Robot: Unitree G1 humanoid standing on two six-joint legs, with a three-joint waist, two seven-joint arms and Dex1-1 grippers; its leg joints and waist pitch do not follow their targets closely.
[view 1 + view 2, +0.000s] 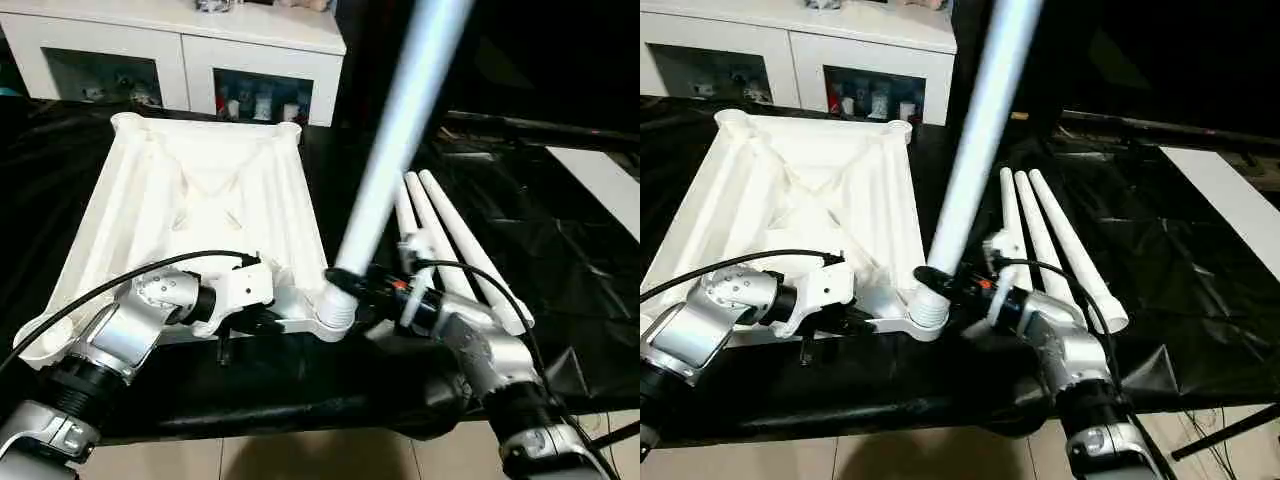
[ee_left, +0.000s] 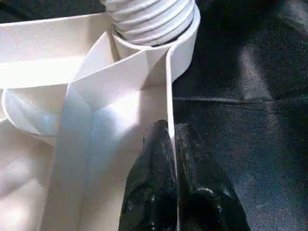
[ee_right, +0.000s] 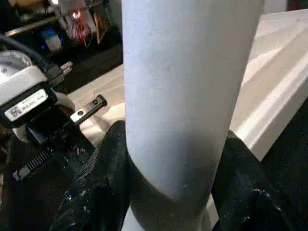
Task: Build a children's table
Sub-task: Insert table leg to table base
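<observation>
Counter (image 1: 560, 250) under black sheeting carries everything. White cabinet (image 1: 180, 45) with glass doors stands behind it, floor tiles (image 1: 330, 455) along the near edge. Tabletop (image 1: 200, 200) lies upside down on the counter, ribbed underside up, round sockets at the corners, left of centre. One leg (image 1: 395, 130) stands tilted up out of the tabletop's near right corner socket (image 1: 335, 315), ribbed threaded end sitting in the socket. Three more legs (image 1: 450, 240) lie side by side on the black sheet just right of the tabletop, pointing away from me. My right end effector (image 1: 345, 280) is clamped around the standing leg low down, just above the socket, one black finger on each side of the tube, half spread by its width. My left end effector (image 2: 172, 144) is pinched narrow on the thin near edge wall of the tabletop, one finger on each side, just beside that same corner socket.
</observation>
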